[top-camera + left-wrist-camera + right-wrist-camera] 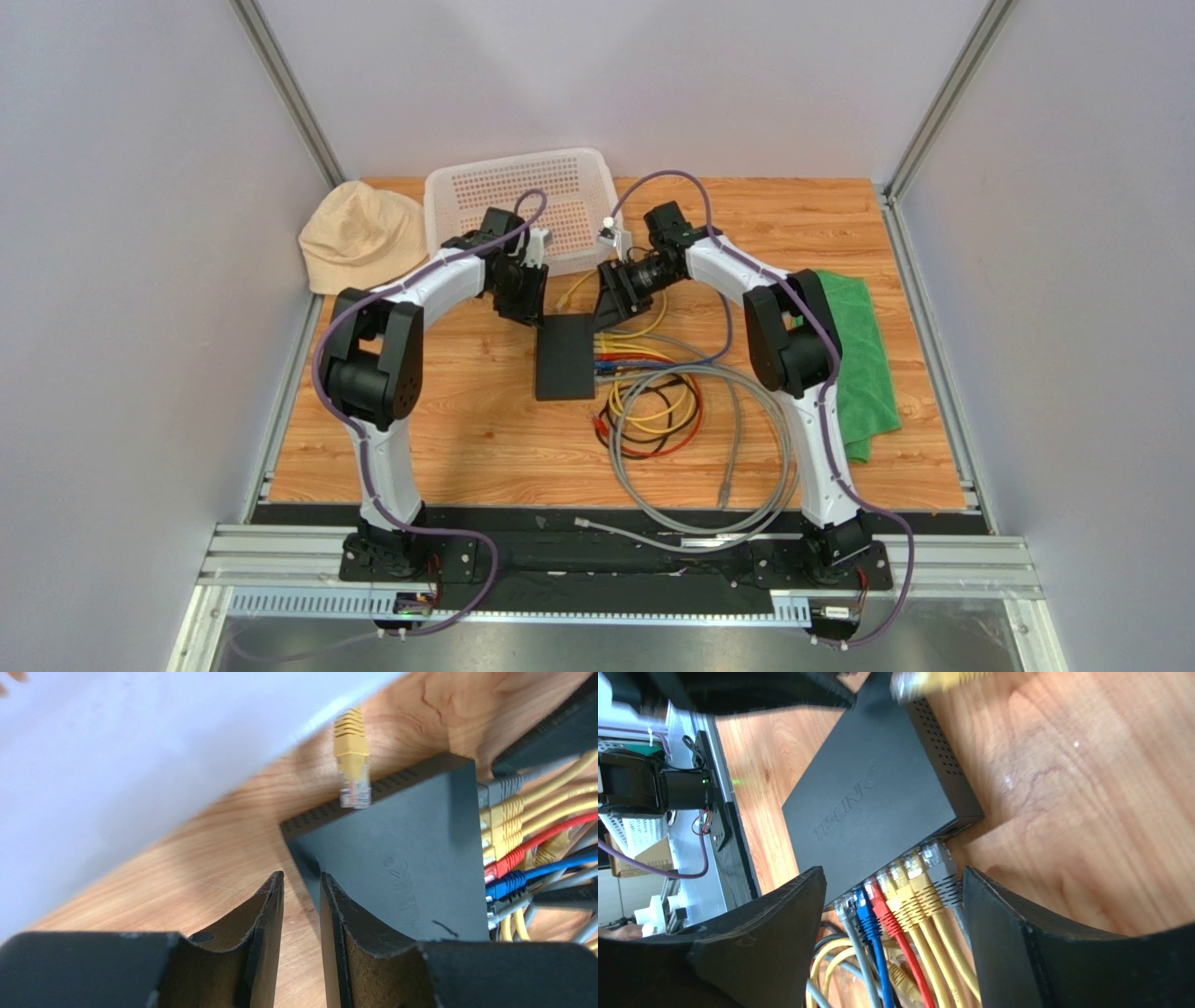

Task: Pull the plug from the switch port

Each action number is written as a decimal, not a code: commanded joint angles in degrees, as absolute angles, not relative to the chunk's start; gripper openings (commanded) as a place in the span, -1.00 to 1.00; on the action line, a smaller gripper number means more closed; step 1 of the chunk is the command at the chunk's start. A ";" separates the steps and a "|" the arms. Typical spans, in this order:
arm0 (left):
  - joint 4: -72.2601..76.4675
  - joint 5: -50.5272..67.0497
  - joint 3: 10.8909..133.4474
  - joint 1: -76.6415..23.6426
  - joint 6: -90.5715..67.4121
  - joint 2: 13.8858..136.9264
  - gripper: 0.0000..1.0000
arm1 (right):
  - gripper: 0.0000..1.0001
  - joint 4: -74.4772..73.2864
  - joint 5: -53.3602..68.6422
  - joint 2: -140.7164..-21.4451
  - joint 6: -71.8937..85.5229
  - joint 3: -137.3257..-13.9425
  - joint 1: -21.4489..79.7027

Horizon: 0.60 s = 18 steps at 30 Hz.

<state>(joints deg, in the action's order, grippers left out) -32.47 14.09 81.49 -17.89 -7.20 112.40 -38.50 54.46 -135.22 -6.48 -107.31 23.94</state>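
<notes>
Black right gripper (pixel 892 876) wide, near plugs (pixel 906 892)

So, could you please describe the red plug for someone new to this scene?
Find the black switch in the middle of the table. In the row along its right edge, the red plug is the only red one, sitting between a blue plug and a yellow plug.
</notes>
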 commanded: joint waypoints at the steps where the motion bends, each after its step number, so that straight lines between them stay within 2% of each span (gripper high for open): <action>1: -32.78 12.04 86.65 -16.27 -4.22 111.53 -0.32 | 0.50 -36.39 56.43 -127.89 -7.47 -104.42 23.91; 4: -32.87 11.43 89.99 -15.21 -3.69 113.46 -0.32 | 0.53 -35.16 55.29 -126.74 -6.24 -104.32 23.82; 7: -32.87 10.20 93.33 -14.07 -2.47 115.30 -0.32 | 0.44 -32.71 52.65 -125.25 -2.91 -104.85 23.03; 14: -30.41 0.19 101.24 -7.57 -0.09 119.53 -0.31 | 0.37 -31.55 47.46 -124.19 -1.84 -106.00 22.06; 18: -31.29 4.64 100.47 -6.15 2.20 116.38 -0.32 | 0.29 -32.52 46.14 -124.72 -3.77 -105.12 21.97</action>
<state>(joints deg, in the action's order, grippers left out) -32.40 4.23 98.94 -7.97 -1.45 119.52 -33.21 48.42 -126.91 -2.79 -104.33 22.28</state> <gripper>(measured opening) 0.345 0.670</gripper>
